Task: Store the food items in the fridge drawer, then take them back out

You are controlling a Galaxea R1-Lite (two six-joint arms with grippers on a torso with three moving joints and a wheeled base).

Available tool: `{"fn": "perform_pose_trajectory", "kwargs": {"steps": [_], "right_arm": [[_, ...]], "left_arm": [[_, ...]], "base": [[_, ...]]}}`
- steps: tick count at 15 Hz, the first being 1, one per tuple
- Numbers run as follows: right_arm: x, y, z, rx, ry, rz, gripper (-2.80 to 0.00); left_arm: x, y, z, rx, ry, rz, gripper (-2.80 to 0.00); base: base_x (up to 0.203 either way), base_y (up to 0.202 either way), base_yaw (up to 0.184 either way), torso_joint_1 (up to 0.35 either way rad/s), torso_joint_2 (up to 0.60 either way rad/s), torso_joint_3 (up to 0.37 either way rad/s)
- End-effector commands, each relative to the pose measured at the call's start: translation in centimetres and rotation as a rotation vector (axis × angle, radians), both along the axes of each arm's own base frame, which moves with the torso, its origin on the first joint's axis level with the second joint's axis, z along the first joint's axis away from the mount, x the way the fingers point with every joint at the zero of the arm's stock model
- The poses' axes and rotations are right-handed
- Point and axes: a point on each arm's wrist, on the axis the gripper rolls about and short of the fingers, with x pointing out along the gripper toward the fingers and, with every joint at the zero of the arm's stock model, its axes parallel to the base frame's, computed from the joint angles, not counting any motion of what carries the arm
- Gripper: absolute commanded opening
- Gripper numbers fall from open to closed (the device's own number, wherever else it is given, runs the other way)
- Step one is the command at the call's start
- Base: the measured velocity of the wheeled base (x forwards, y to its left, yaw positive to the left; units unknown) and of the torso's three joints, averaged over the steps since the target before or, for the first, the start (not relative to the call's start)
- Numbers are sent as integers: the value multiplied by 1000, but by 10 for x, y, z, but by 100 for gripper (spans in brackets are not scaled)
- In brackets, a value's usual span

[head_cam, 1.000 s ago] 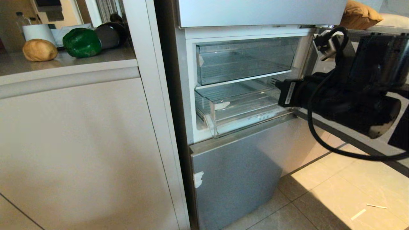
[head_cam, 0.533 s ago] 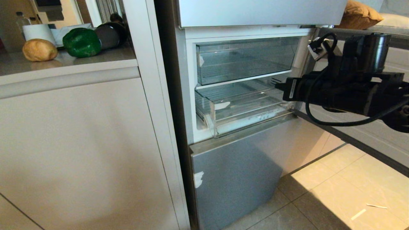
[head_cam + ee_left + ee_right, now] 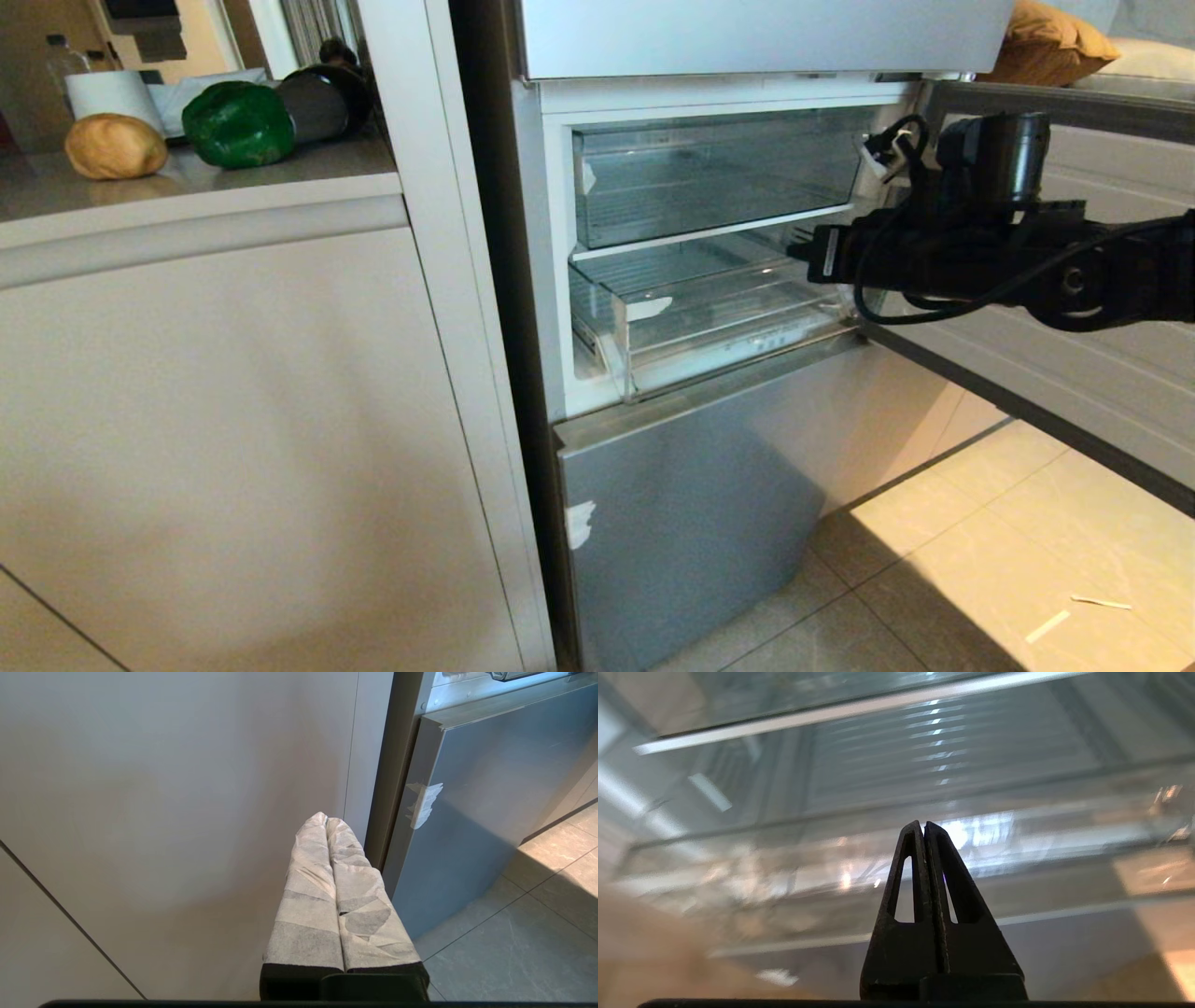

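At the right side of the open fridge, right hand [image 3: 799, 250] now further left and level, tips at the right end of the clear fridge drawer [image 3: 709, 322]. Moved in from the right over the last second, arm stretched out flat now instead of hanging low. Shut tight, nothing held, as the right wrist view shows [image 3: 923, 828]. Drawer pulled out a little and bare inside, so no food stored yet. Probably about to pull the drawer out more, or push at it; hard to say which.

Far left, on the surface [image 3: 187, 182], golden-brown lump [image 3: 116, 146] and green bell pepper [image 3: 239, 123] side by side, well apart from the fridge, not touched. Both still to be carried over.

Left hand [image 3: 327, 823] down low beside the cabinet panel [image 3: 163, 812] and the lowest fridge front [image 3: 486, 793], wrapped fingers pressed together, holding nothing, out of the head view.

Hard to tell whether the right hand's tips touch the drawer wall; clear plastic and glare blur that spot. Swung-open door [image 3: 1046, 355] partly hidden behind the arm and cut off at the right edge.
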Motion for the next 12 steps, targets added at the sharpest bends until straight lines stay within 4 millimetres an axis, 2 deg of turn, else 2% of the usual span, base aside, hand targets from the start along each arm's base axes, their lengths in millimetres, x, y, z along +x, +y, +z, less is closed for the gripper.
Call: {"fn": "perform_pose_trajectory", "kwargs": {"steps": [1, 4, 7, 12], "right_arm": [[25, 5, -18, -32, 10, 1, -280], [34, 4, -19, -99, 50, 9, -280], [40, 5, -10, -108, 59, 17, -280], [30, 3, -4, -155, 149, 35, -280]], "left_arm": [[1, 0, -3, 0, 10, 1, -280], [1, 0, -3, 0, 10, 1, -280], [1, 0, -3, 0, 10, 0, -280], [1, 0, -3, 0, 10, 0, -280]], "base": [[0, 0, 0, 0, 0, 0], [0, 0, 0, 0, 0, 0], [0, 0, 0, 0, 0, 0], [0, 0, 0, 0, 0, 0]]}}
